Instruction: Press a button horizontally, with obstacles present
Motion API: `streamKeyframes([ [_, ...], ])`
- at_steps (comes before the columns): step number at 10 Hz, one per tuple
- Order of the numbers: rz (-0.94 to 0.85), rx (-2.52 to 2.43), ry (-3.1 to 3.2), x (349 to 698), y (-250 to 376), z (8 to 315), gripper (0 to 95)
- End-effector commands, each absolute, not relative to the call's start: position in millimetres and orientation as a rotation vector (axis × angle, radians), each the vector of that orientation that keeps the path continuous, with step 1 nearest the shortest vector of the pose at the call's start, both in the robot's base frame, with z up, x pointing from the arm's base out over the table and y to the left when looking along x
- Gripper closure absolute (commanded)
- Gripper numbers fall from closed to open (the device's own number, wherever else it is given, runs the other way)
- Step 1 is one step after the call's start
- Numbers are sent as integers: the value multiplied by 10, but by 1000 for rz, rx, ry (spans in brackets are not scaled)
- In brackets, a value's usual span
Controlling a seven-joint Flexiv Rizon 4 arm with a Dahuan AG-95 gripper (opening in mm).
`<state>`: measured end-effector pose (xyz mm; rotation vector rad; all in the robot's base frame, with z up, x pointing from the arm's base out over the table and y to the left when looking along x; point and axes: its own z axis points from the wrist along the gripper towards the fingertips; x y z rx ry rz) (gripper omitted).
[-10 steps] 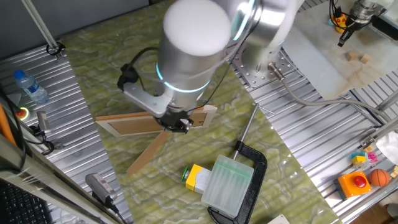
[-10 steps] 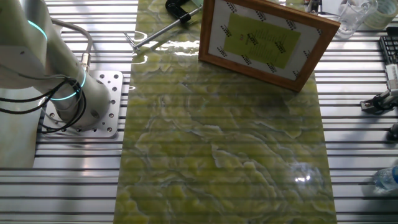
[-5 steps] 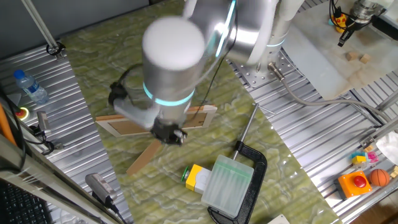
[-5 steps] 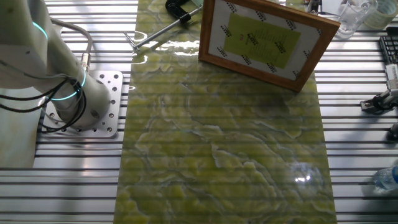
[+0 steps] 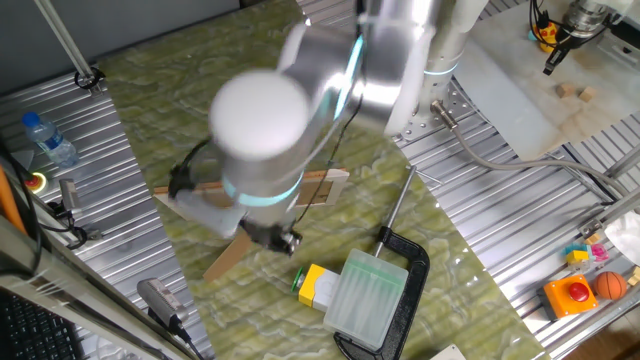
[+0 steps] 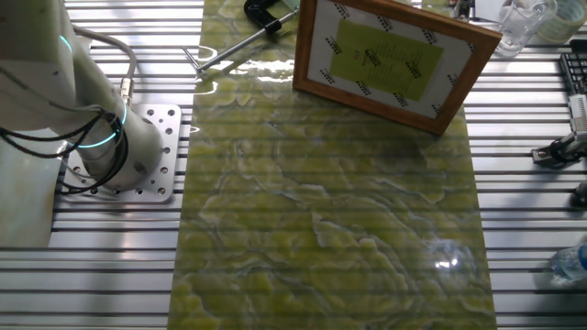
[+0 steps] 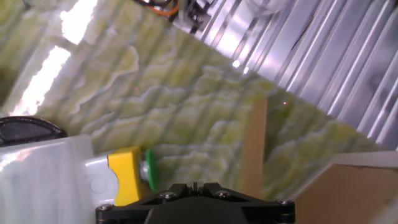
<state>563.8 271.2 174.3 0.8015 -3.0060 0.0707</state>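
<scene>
The button [image 5: 299, 283] lies on its side on the green mat, its small green cap [image 7: 150, 169] set in a yellow box [image 7: 127, 175] joined to a translucent ribbed block [image 5: 367, 300]. My gripper [image 5: 283, 239] hangs well above and left of the cap. In the hand view the gripper [image 7: 194, 185] sits at the bottom edge, shut with nothing held, and the cap is a little left of it. The obstacles are a wood picture frame [image 6: 390, 60] standing upright, partly hidden by my arm in one fixed view, and its slanted prop strut [image 5: 230, 255], which lies right of the fingers in the hand view.
A black C-clamp [image 5: 405, 272] wraps round the ribbed block. A red dome button on an orange box [image 5: 572, 293] sits at the far right and a water bottle [image 5: 50, 140] on the left rails. The arm's base [image 6: 110, 147] stands beside the mat.
My arm has swung down and toward the front of the table. The gripper moved from over the frame's back to high above the mat near the button's cap. Frame and button have not moved.
</scene>
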Motion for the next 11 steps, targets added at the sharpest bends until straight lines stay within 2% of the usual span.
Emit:
streamKeyframes([
  [1,67,823,-3021,5526,2819,1388,950],
  [3,-4,876,-3022,5462,2814,1220,950],
  [11,82,839,-2930,5474,2839,1245,950],
])
